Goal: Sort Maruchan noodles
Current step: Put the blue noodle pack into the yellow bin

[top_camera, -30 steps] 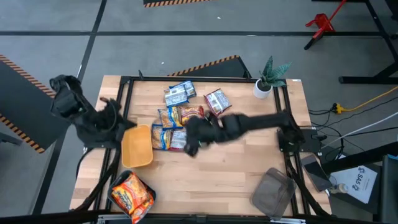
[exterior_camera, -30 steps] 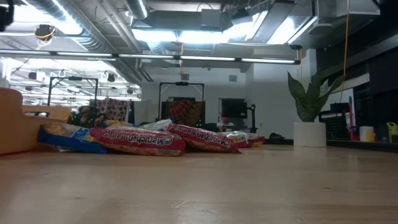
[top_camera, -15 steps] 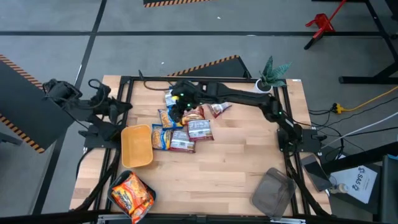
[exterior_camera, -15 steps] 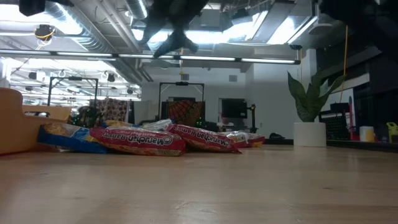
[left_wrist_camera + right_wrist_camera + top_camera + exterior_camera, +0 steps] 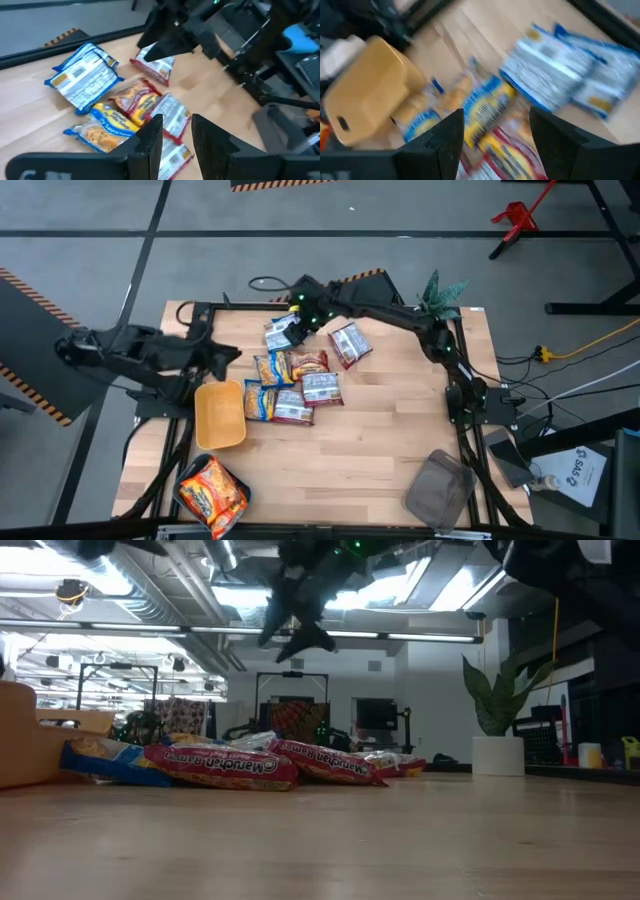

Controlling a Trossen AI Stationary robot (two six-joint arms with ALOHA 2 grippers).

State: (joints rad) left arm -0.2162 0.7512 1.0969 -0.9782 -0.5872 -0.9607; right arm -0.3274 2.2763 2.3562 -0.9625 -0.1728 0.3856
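Note:
The Maruchan noodles (image 5: 295, 375) lie in a loose pile on the table's middle and far part: blue-and-silver packets (image 5: 285, 332) (image 5: 82, 75) (image 5: 555, 65), red-brown-and-silver ones (image 5: 348, 343) (image 5: 320, 388), and orange and yellow ones (image 5: 268, 367) (image 5: 107, 125). In the low view the pile (image 5: 225, 765) rests flat on the wood. My right gripper (image 5: 292, 323) (image 5: 295, 620) (image 5: 495, 132) hangs open, high above the blue-and-silver packets. My left gripper (image 5: 222, 356) (image 5: 176, 135) is open, in the air left of the pile. Neither touches a packet.
A yellow tray (image 5: 220, 415) (image 5: 367, 85) sits left of the pile, touching the nearest packets. A tray with orange packets (image 5: 210, 490) is at the near-left corner, a grey tray (image 5: 440, 488) at the near right, and a potted plant (image 5: 430, 305) (image 5: 497, 735) at the far right.
My right gripper has swung from the near side of the pile across it toward the table's far edge and has come down. My left arm has reached in from the left edge toward the pile.

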